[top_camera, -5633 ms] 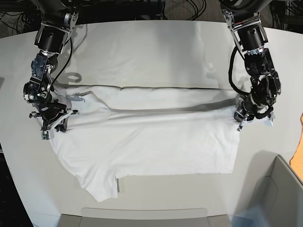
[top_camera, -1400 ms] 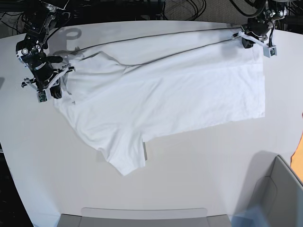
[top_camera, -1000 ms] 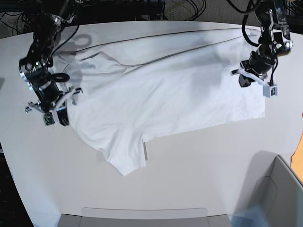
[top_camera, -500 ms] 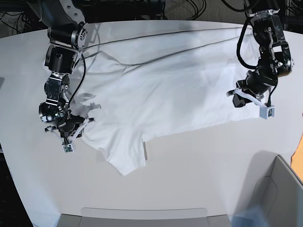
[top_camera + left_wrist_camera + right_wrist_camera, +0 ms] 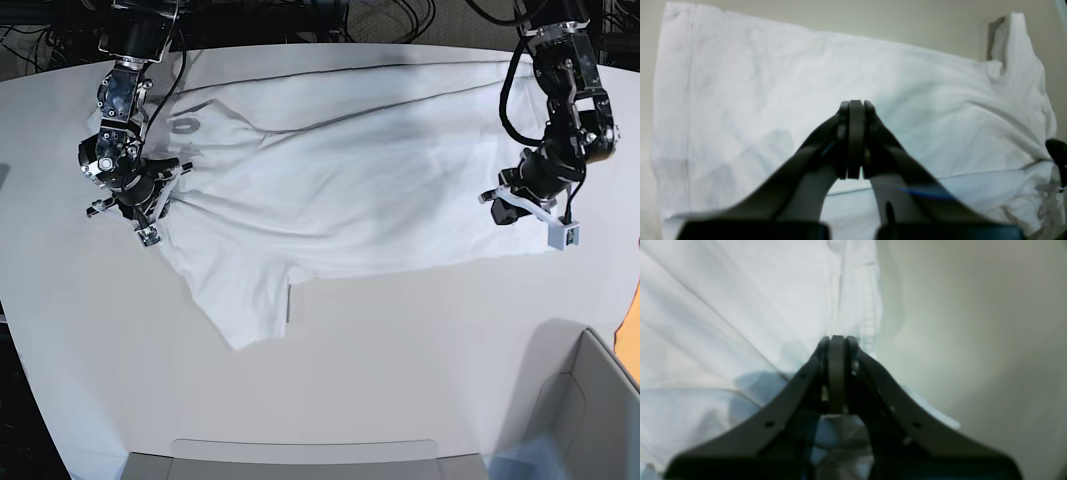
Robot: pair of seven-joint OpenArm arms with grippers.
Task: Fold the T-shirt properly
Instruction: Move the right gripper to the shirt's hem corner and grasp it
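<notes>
The white T-shirt (image 5: pixel 350 190) lies spread across the far half of the white table (image 5: pixel 400 350), with one sleeve (image 5: pixel 250 320) pointing toward the front. My right gripper (image 5: pixel 145 215) is at the shirt's left edge. In the right wrist view it (image 5: pixel 836 340) is shut, with fabric (image 5: pixel 740 306) bunched under its fingers. My left gripper (image 5: pixel 512 208) hovers over the shirt's right end near the hem. In the left wrist view it (image 5: pixel 855 106) is shut with nothing seen between the jaws, above the cloth (image 5: pixel 907 83).
A grey bin (image 5: pixel 590 410) stands at the front right and a grey tray (image 5: pixel 300 455) at the front edge. An orange object (image 5: pixel 632 320) shows at the right border. Cables hang behind the table's far edge.
My right gripper has moved toward the back along the shirt's left edge, and the front sleeve and left side have shifted left and back with it. The left arm has hardly moved.
</notes>
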